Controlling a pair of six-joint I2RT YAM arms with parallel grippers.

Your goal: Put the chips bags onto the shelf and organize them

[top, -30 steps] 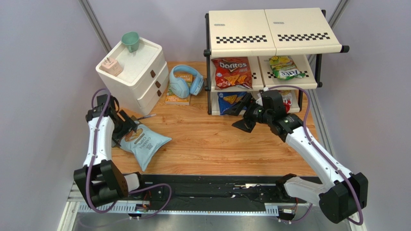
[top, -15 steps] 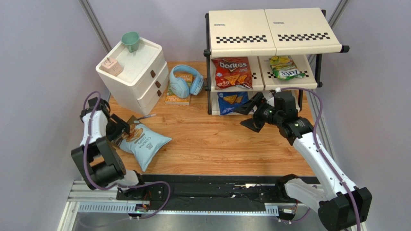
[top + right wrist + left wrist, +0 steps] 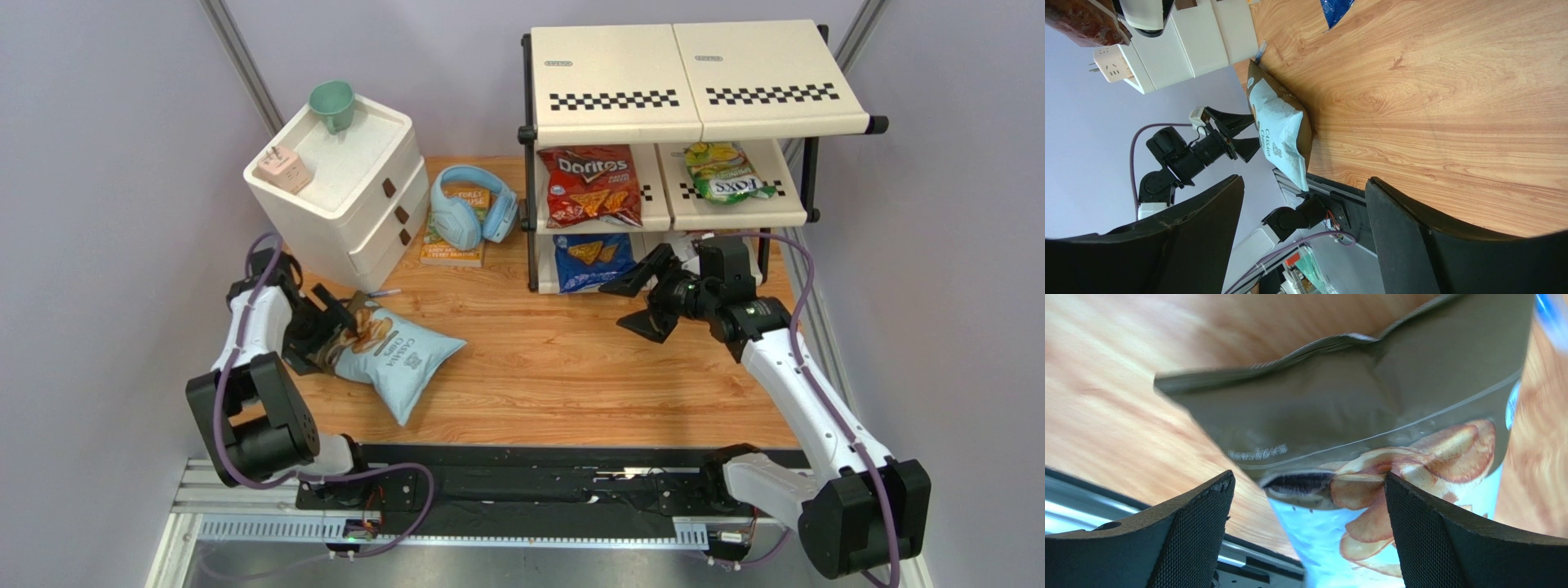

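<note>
My left claw (image 3: 344,328), spread wide, brackets the brown top of the pale-blue foil cassava bag (image 3: 411,355); next I'd pinch and lift.

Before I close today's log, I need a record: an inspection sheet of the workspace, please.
Surface: wooden table, no spills seen.
Job's things: cassava bag on table; red Doritos, green bag on shelf's middle tier; blue Doritos on bottom tier.
Clutter: cabinet with cup; headphones on book.
Grippers: left gripper open astride cassava bag's top; right gripper open, empty.
Cables: purple cables along both arms.
Surroundings: grey walls.
</note>
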